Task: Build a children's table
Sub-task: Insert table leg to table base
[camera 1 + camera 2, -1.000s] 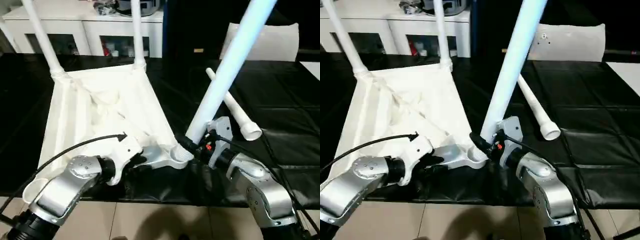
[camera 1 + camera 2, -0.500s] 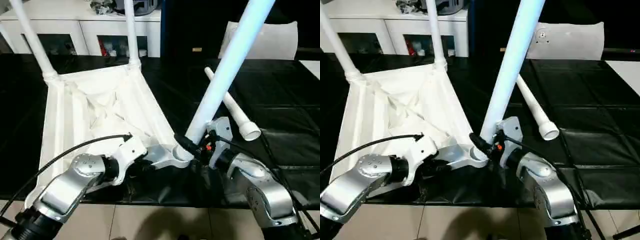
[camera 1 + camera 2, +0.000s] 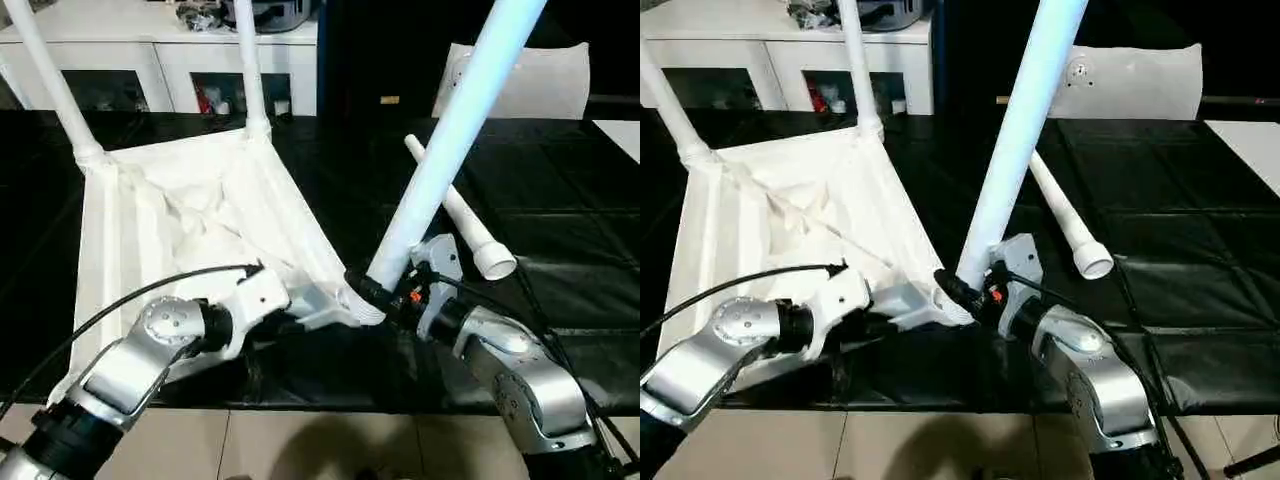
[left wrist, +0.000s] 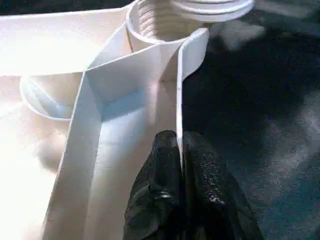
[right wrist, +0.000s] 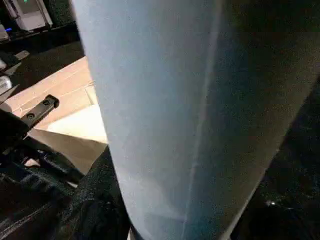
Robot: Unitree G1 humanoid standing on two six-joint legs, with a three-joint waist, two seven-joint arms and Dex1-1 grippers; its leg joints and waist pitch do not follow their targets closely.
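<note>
Tabletop [image 3: 190,220] lies upside down on the black mat [image 3: 560,200], ribbed underside up. The two far corner sockets each hold an upright leg [image 3: 50,80], tops cut off by the frame. Near-right socket [image 4: 160,22] has the third leg [image 3: 450,140] at its mouth, tilted; seating depth hard to tell. Fourth leg [image 3: 460,215] lies loose on the mat. Left gripper [image 4: 180,160] is pinched tight on the tabletop's rim beside that socket. Right gripper [image 3: 975,290] is clamped half-wide around the third leg's base.
</note>
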